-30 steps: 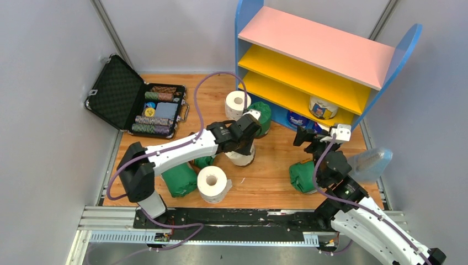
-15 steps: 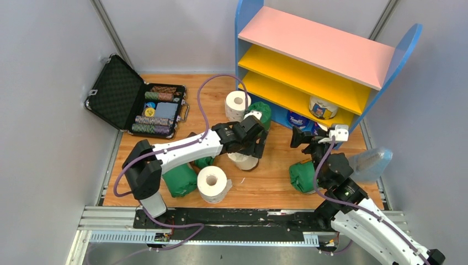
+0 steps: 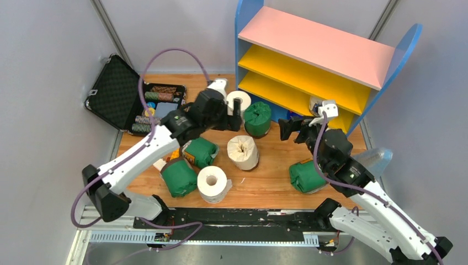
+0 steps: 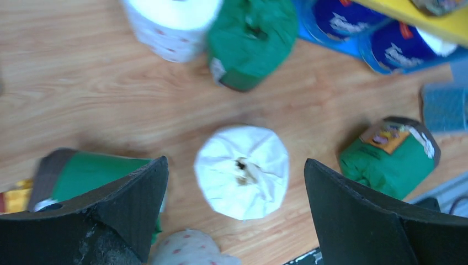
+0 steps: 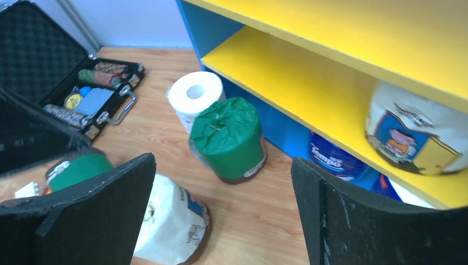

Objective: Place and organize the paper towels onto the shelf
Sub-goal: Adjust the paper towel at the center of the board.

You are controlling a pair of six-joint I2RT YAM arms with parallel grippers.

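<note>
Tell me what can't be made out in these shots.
- Blue-wrapped rolls under the shelf's lowest board: count unclear, the board covers most of them.
- Green roll, left wrist view: half behind a finger of the left claw.
- Cream roll on the shelf, right wrist view: cut off by the right edge.

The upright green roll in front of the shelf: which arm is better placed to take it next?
Probably the right. The right gripper is open with the green roll framed between its fingers and the shelf just behind. The left gripper, also open, points down at the white wrapped roll.
</note>
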